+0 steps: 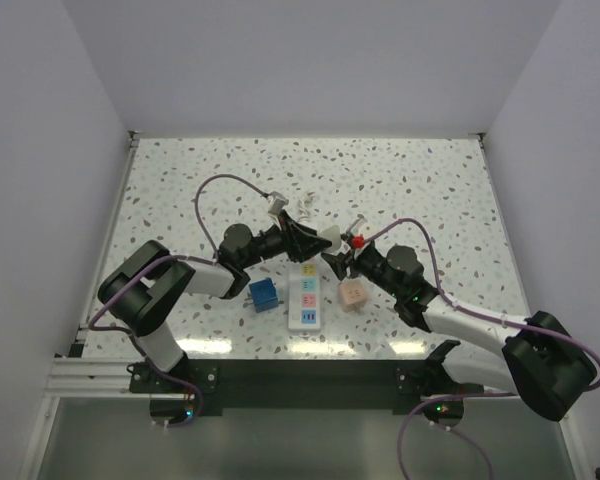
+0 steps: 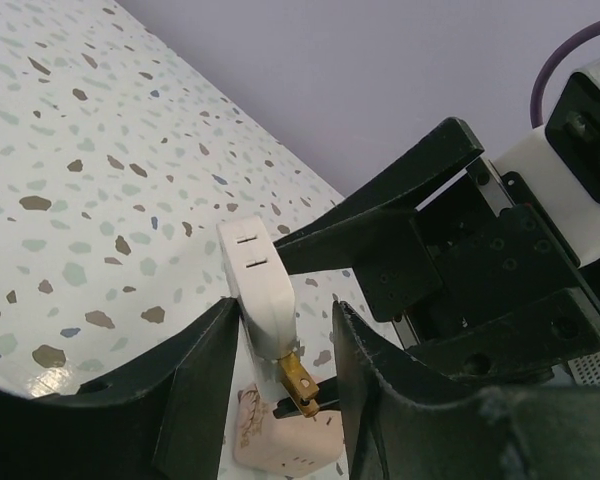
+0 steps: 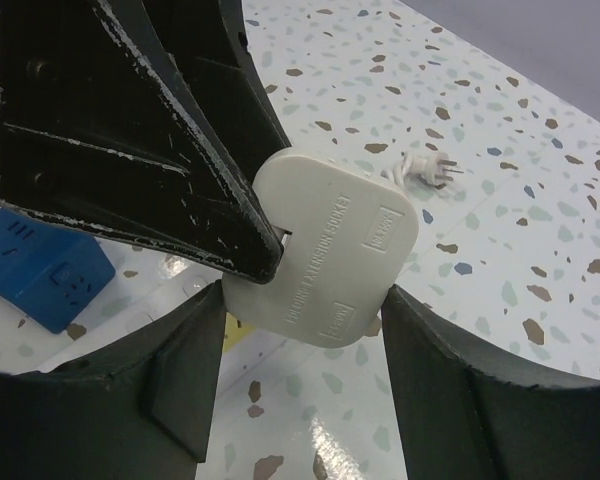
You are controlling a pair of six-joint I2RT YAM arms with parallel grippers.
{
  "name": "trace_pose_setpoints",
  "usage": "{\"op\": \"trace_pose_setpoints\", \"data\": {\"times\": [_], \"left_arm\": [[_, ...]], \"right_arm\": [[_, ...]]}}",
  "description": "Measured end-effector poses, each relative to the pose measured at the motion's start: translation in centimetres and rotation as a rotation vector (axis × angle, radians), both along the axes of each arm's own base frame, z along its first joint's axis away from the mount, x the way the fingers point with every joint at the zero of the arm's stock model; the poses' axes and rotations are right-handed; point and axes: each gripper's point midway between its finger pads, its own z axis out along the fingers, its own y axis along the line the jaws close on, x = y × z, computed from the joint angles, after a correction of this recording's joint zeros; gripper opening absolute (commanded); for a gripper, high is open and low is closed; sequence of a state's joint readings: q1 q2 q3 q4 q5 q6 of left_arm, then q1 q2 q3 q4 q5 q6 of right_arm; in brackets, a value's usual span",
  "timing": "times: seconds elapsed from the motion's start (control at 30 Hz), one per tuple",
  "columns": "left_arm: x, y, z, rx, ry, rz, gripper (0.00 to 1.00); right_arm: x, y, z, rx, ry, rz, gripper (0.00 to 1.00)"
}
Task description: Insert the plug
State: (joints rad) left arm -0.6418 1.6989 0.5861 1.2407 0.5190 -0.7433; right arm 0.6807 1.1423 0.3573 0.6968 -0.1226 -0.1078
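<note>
Plug being held above the bench between two meeting pincers.

Just above the middle of the top view, the white plug (image 1: 326, 238) is being gripped by the right pincer (image 3: 302, 295), with both of its fingers being pressed against the plug's sides. The left pincer (image 2: 285, 325) is being held partly parted around the same plug: one finger (image 2: 195, 390) is touching it, a gap is being left at the other, and the brass prongs (image 2: 298, 378) are being pointed toward the lower right. Below, on the bench (image 1: 180, 180), a power strip (image 1: 305, 298) is being flanked closely by a blue adapter (image 1: 263, 296) and a peach adapter (image 1: 352, 294). A plug on a bundled white cord is lying just above the pincers. The bench edges at the left, right and top of the frame are lying well apart from both pincers.
</note>
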Motion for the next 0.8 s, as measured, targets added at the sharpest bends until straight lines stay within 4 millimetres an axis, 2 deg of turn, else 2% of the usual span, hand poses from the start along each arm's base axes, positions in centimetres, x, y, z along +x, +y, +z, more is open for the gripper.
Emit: {"op": "trace_pose_setpoints", "data": {"times": [0.17,0.27,0.43,0.53,0.6,0.63,0.67,0.7,0.73,0.8], "left_arm": [[-0.4,-0.1,0.3,-0.015,-0.005,-0.027,0.62],[-0.7,-0.2,0.4,-0.021,-0.003,-0.045,0.65],[-1.1,-0.4,-0.1,-0.017,0.009,-0.069,0.65],[-1.1,-0.4,-0.3,-0.015,0.010,-0.069,0.54],[-0.9,-0.4,-0.5,-0.010,0.013,-0.063,0.38],[-0.7,-0.3,-0.7,-0.005,0.014,-0.052,0.25],[-0.3,-0.2,-1.0,0.003,0.013,-0.038,0.18],[-0.3,-0.2,-1.1,0.003,0.022,-0.037,0.12],[-0.2,-0.2,-1.1,0.001,0.026,-0.033,0.00],[-0.2,-0.2,-1.1,0.001,0.024,-0.031,0.00]], "right_arm": [[0.1,-0.1,0.0,-0.001,0.000,-0.006,0.32],[0.1,-0.1,0.1,0.001,-0.003,-0.010,0.32],[0.2,-0.3,0.4,0.003,-0.011,-0.021,0.32],[0.2,-0.4,0.3,-0.001,-0.009,-0.022,0.32],[0.2,-0.4,0.3,0.000,-0.010,-0.022,0.33],[0.1,-0.4,0.4,0.001,-0.012,-0.021,0.33],[0.1,-0.4,0.5,0.002,-0.013,-0.021,0.33],[0.2,-0.4,0.5,0.000,-0.017,-0.023,0.34],[0.2,-0.4,0.5,-0.004,-0.020,-0.024,0.38],[0.2,-0.5,0.5,-0.008,-0.022,-0.027,0.43]]}}
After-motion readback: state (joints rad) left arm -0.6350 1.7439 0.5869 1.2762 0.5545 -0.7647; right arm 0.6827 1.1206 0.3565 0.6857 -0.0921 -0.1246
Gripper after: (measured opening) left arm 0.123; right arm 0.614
